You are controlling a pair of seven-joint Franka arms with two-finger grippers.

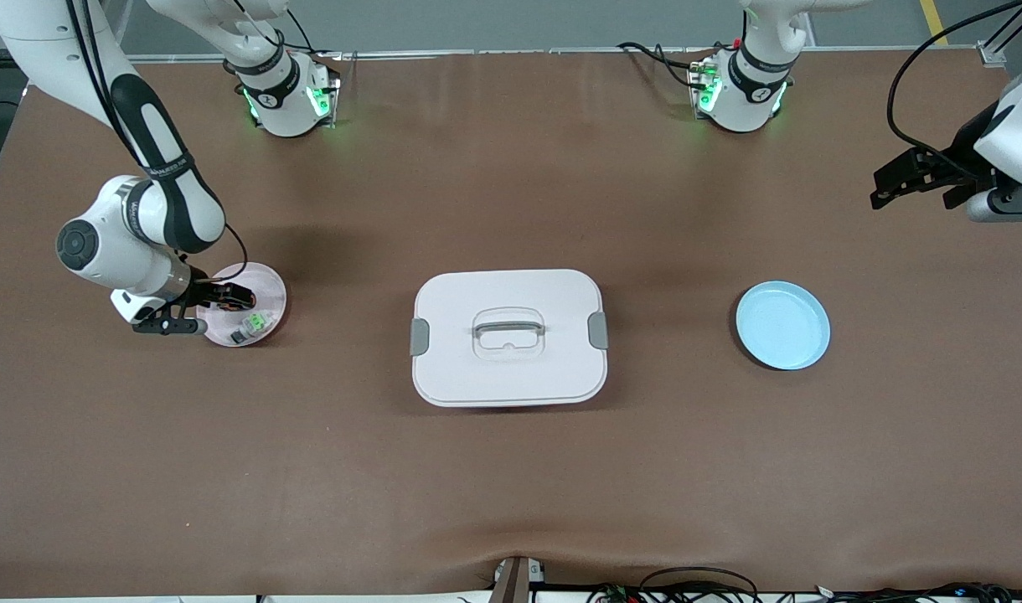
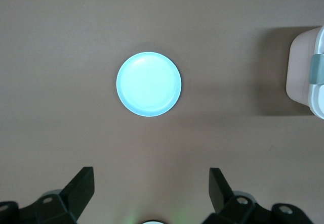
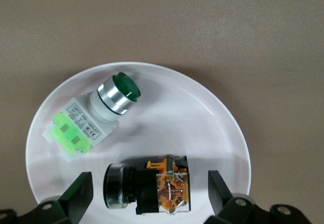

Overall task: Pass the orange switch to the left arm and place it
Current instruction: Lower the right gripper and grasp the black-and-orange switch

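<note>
orange switch (image 3: 149, 183) lying on its side on the pink plate (image 3: 212, 118), beside the green switch (image 3: 96, 115) | right gripper (image 1: 194, 308) low over it, fingers apart, seemingly straddling it | left gripper (image 1: 909, 180) waits high, fingers apart, blue plate (image 1: 782, 325) below | risk: closing off-centre flicks it away; box (image 1: 509, 337) lies under the handover path
</note>
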